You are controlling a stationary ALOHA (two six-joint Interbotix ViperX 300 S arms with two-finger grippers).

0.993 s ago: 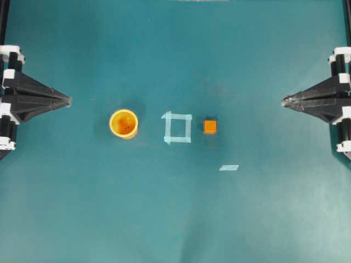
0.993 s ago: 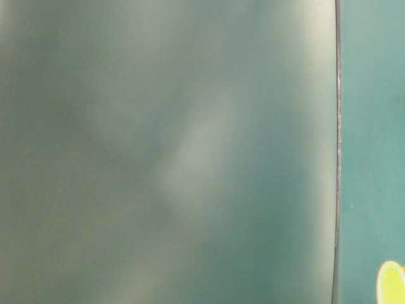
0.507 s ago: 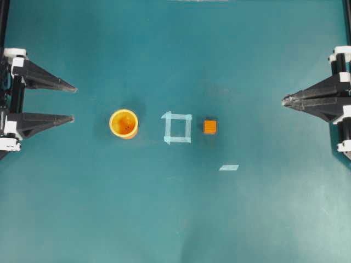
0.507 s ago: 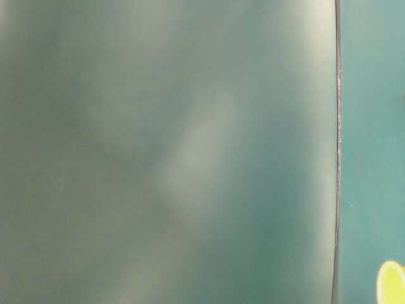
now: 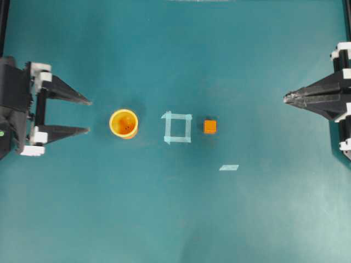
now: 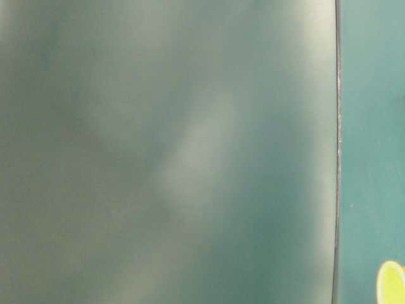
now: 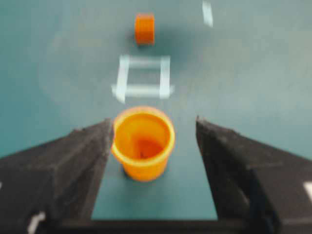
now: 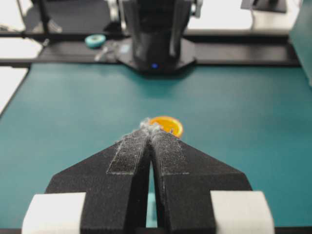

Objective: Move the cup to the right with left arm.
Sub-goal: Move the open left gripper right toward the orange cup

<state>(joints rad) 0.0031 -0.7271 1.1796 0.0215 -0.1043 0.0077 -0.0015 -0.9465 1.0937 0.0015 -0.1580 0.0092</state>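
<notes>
The cup [image 5: 123, 124] is small, round and yellow-orange, and it stands upright on the teal table left of centre. My left gripper [image 5: 89, 116] is open, and its two black fingertips point at the cup from a short gap to its left without touching it. In the left wrist view the cup [image 7: 143, 141] sits in the opening of the left gripper [image 7: 153, 122], nearer the left finger [image 7: 83, 161]. My right gripper [image 5: 285, 98] rests shut at the far right. In the right wrist view the shut right gripper [image 8: 150, 127] hides part of the cup [image 8: 169, 125].
A pale tape square [image 5: 177, 127] lies just right of the cup, with a small orange cube [image 5: 210, 126] beyond it. A short tape strip [image 5: 228, 167] lies nearer the front. The cup's yellow rim [image 6: 392, 285] shows at the corner of the blurred table-level view.
My left gripper went from shut to open and moved right, closer to the cup. The cup, the cube and the right gripper have not moved.
</notes>
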